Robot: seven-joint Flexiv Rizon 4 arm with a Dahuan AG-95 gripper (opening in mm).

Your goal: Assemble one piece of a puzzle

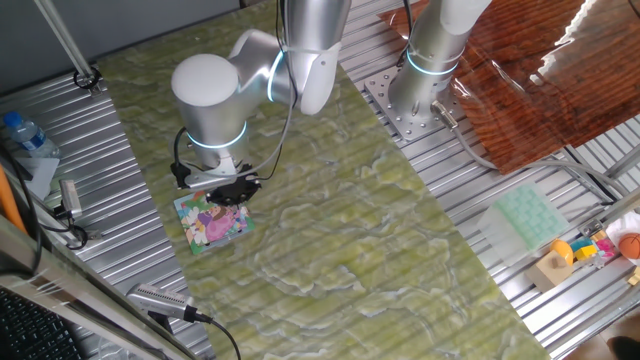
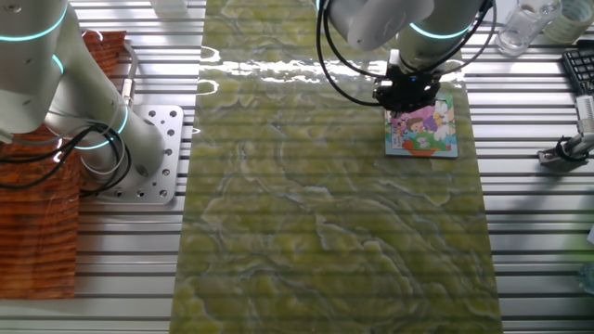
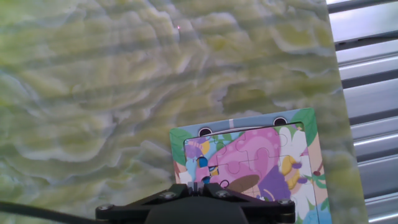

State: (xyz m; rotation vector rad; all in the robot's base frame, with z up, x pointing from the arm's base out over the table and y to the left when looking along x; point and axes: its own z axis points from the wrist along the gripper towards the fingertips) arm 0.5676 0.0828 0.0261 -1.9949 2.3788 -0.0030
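While the claw (image 1: 233,190) hangs low over the puzzle's (image 1: 212,222) far edge, its fingertips sit pressed together (whether the piece is pinched between them, cannot tell). Puzzle lies flat on the green marbled mat (image 1: 350,230) near the mat's side edge, counter (image 1: 120,200) slats just beside it.

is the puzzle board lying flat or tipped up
Flat. The puzzle lies picture-up on the green mat in all views, with the end effector over its edge.
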